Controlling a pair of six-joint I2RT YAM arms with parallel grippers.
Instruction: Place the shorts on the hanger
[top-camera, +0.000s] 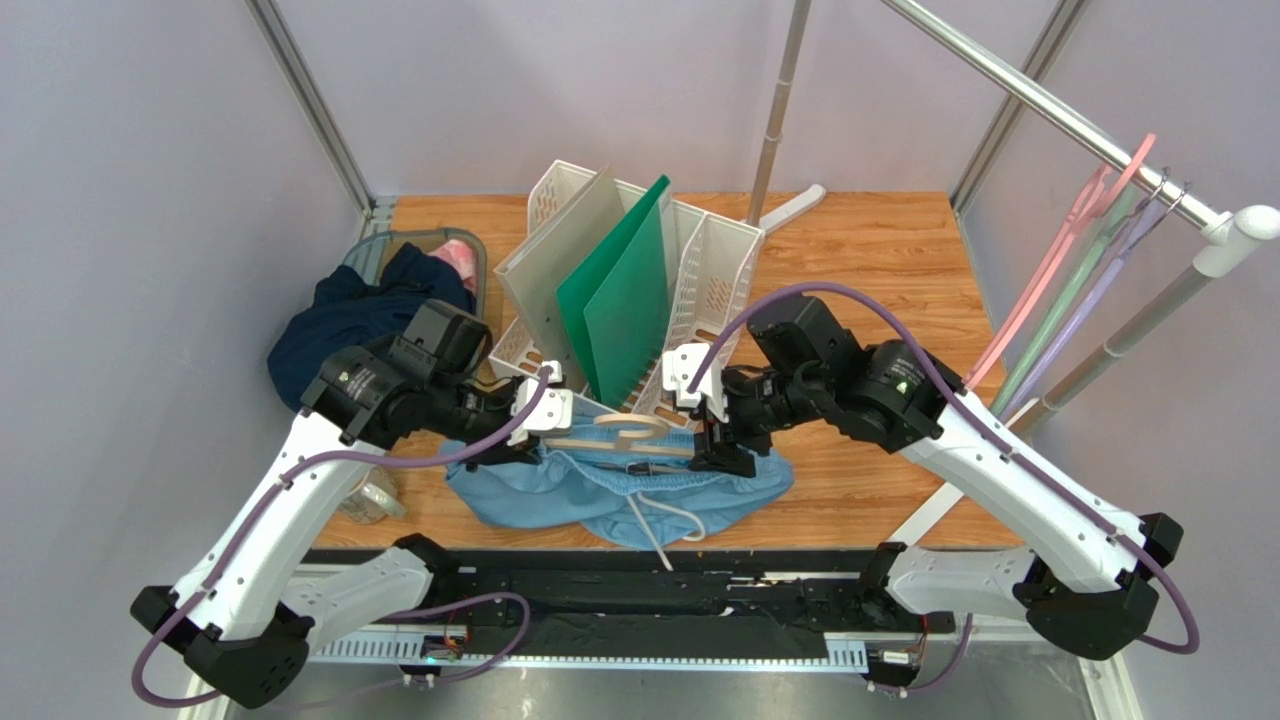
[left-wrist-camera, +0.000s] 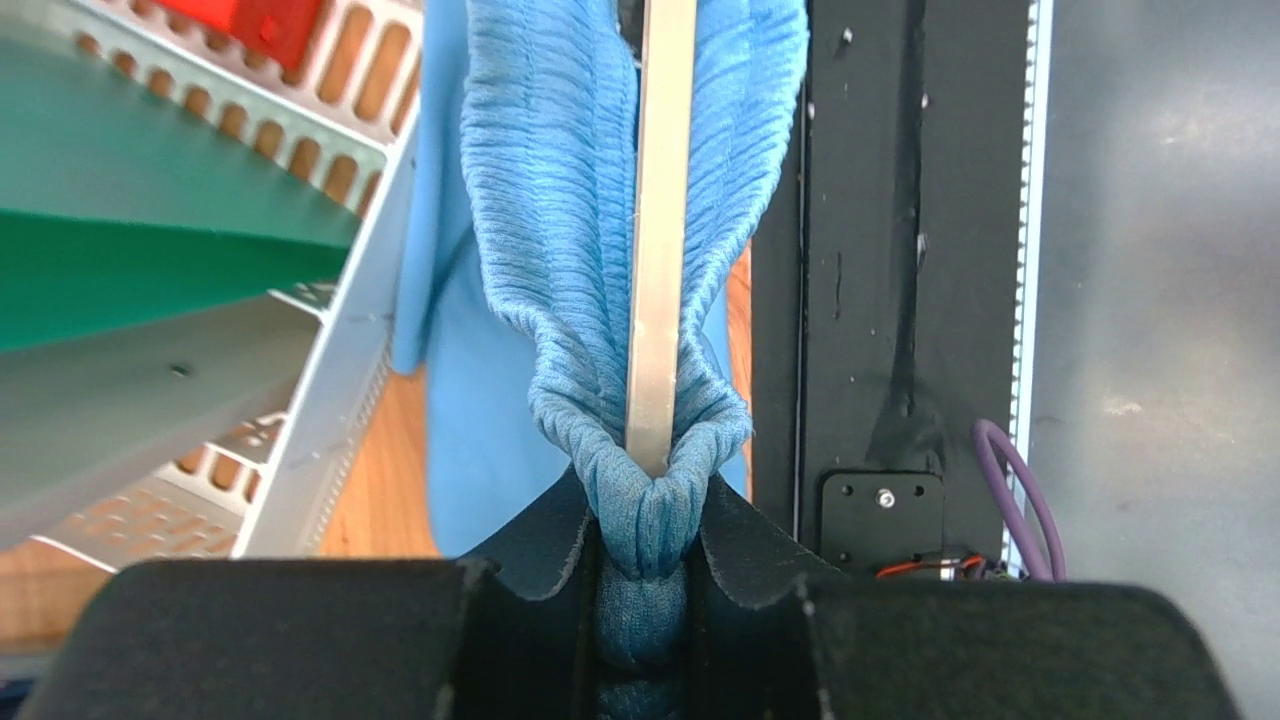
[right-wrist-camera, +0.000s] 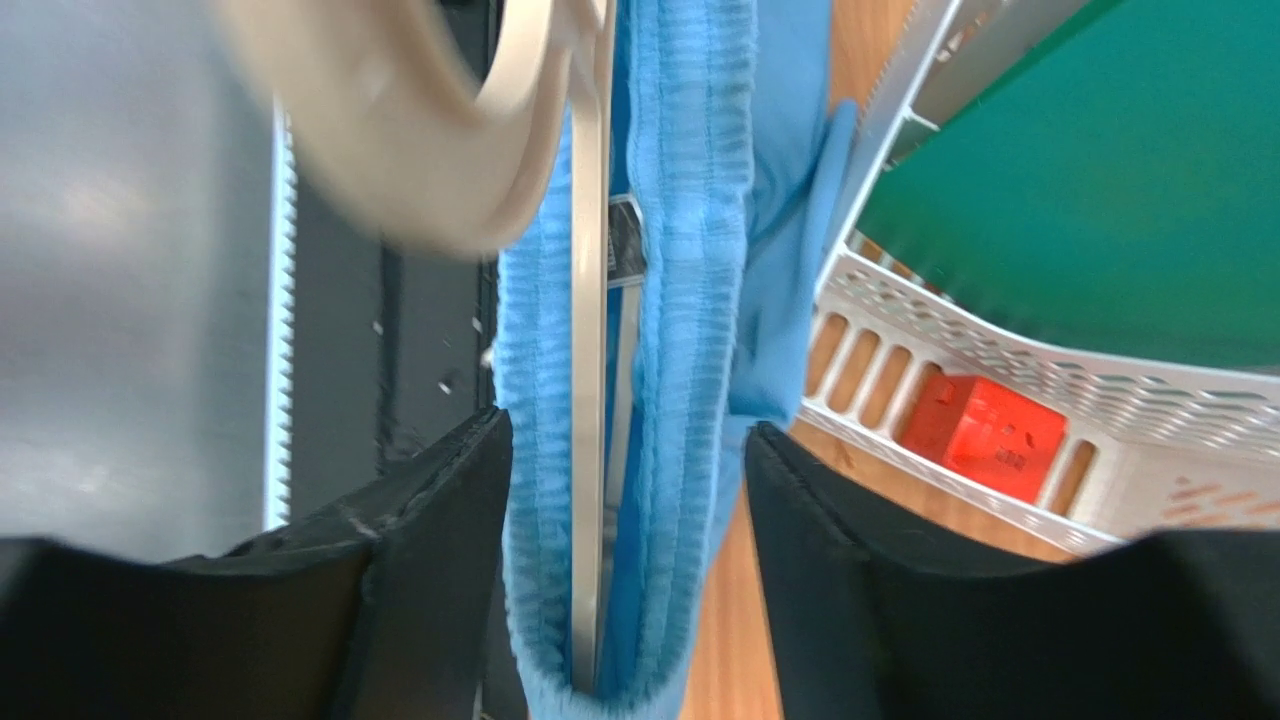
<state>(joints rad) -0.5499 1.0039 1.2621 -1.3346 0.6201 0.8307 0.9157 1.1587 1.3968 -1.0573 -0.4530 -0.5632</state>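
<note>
The light blue shorts (top-camera: 601, 495) lie bunched near the table's front edge, white drawstring trailing forward. The beige hanger (top-camera: 619, 435) lies across their waistband. My left gripper (top-camera: 544, 408) is at the left end of the waistband. In the left wrist view it (left-wrist-camera: 646, 518) is shut on the gathered waistband (left-wrist-camera: 556, 180), with the hanger's bar (left-wrist-camera: 661, 225) running inside the band. My right gripper (top-camera: 709, 438) is at the right end. In the right wrist view it (right-wrist-camera: 628, 450) is open, jaws on either side of the waistband (right-wrist-camera: 684, 300) and bar (right-wrist-camera: 589, 375); the hook (right-wrist-camera: 406, 120) is blurred above.
A white file rack (top-camera: 718, 270) with green and grey folders stands just behind the hanger; a red block (right-wrist-camera: 977, 428) sits in it. A dark navy garment (top-camera: 343, 323) and pink cloth (top-camera: 460, 266) lie at left. Thin coloured hangers (top-camera: 1074, 263) hang on a rail at right. Black base rail (top-camera: 631, 593) in front.
</note>
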